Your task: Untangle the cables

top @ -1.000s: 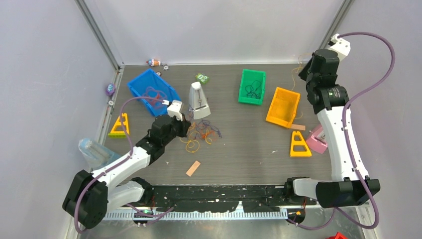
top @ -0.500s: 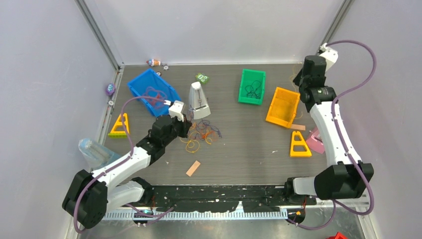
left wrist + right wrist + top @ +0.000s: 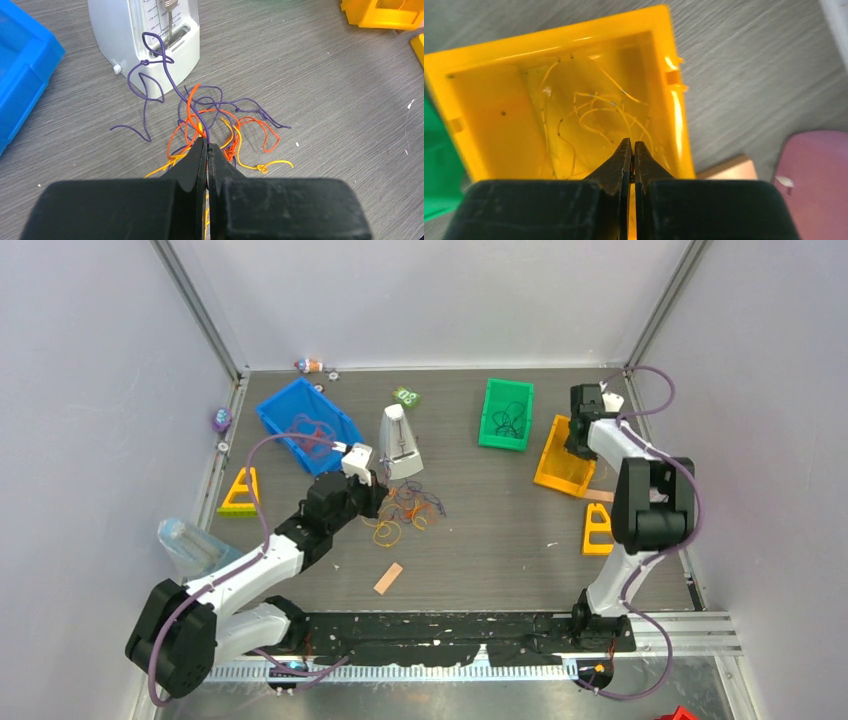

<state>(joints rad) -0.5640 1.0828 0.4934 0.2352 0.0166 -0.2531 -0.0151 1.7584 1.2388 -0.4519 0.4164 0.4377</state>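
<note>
Left tool (image 3: 207,145) pressed together, tips buried in the cables (image 3: 220,117); it looks to be pinching a purple and an orange strand where they meet. The tangle lies on the desk (image 3: 325,75) mid-scene, just on the near side of the white metronome (image 3: 150,35); one purple loop stands up in front of its face; can't tell if it touches; blue bin (image 3: 20,65) to the left. Right tool (image 3: 631,142) also pressed together, hanging over the orange bin (image 3: 549,37) at far right; loose yellow strands (image 3: 594,115) lie inside; can't tell if one is caught in its tips.

Step in hand, my read: draw one strand out of the pile. To do it well: lift slowly, away from the metronome, so the purple loop doesn't hook it; watch whether the whole clump rises; if so, the right tool should pin the rest down; take one colour at a time; the small knots on the yellow ends will likely snag.
</note>
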